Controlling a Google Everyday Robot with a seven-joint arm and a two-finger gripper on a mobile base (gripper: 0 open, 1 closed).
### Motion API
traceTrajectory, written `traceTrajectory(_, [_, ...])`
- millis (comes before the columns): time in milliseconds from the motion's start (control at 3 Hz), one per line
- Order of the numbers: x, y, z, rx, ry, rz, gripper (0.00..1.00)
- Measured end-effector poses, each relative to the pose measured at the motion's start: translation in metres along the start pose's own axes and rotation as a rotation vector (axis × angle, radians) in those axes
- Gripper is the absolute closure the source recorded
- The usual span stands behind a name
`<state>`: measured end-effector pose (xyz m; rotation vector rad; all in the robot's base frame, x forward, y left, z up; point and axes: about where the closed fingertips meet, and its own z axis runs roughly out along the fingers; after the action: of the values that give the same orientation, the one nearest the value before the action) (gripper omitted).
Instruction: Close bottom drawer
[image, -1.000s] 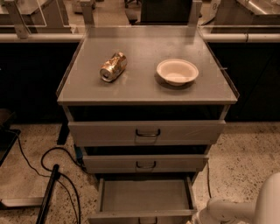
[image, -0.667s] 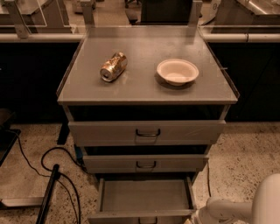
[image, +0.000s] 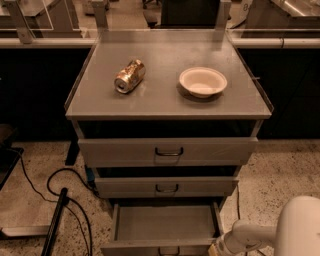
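The grey cabinet has three drawers. The bottom drawer (image: 165, 222) is pulled out towards me, and its bare inside shows. Its front panel (image: 150, 248) lies at the picture's lower edge, with the small dark handle (image: 169, 251) just in view. The middle drawer front (image: 165, 187) and the top drawer front (image: 167, 150) sit pushed in further. My white arm (image: 260, 235) reaches in from the lower right. Its gripper (image: 214, 249) is at the front right corner of the bottom drawer, at the picture's lower edge, mostly cut off.
On the cabinet top (image: 165, 100) lie a crushed can (image: 129, 76) and a white bowl (image: 202, 81). Black cables (image: 60, 185) and a dark pole (image: 55, 225) lie on the speckled floor to the left. A dark counter runs behind the cabinet.
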<state>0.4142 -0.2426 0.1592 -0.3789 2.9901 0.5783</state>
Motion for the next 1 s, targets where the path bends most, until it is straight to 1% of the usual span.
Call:
traceTrajectory(333, [-0.0108, -0.0015, 0.0025, -0.005, -0.004, -0.005, 1.00])
traceTrajectory(667, [-0.0111, -0.0018, 0.0025, -0.004, -0.005, -0.005, 0.82])
traceTrajectory(1000, [-0.0111, -0.0017, 0.0025, -0.004, -0.005, -0.005, 0.57])
